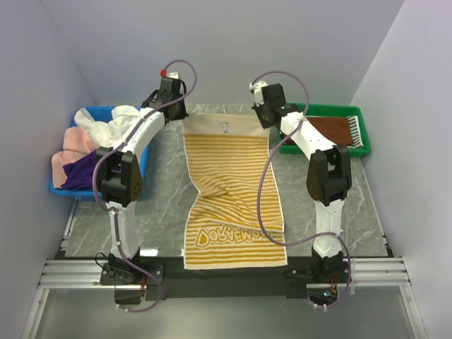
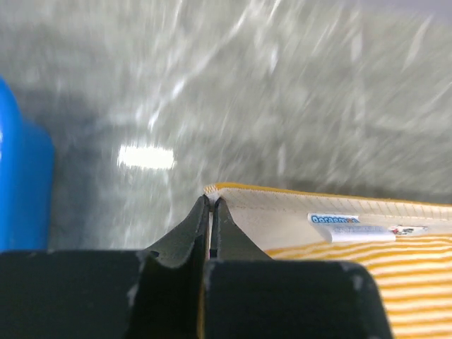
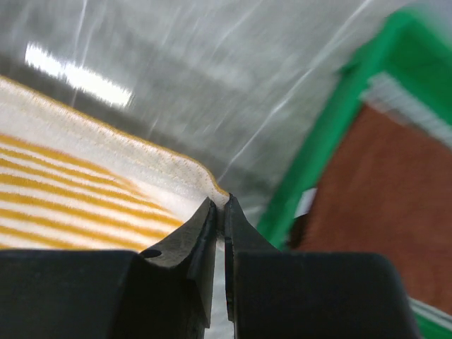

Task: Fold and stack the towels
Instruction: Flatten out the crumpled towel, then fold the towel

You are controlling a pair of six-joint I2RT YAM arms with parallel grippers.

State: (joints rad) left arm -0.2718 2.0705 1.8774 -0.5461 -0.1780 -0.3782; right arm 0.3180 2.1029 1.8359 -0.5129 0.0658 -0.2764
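At the far edge of the worktop, we see the left claw and the right claw each clamped on a corner of the yellow towel.

Colour on the table: a yellow-and-white striped towel, with a plain white band at its far end and lettering on the stripes at its near end, runs down the middle of a grey table veined in white like marble. A blue bin at the left edge holds a white towel, a pink towel and a purple towel. A green bin at the far right corner holds a brown towel with white stripes at its right end. The left arm and right arm are white with black joints.
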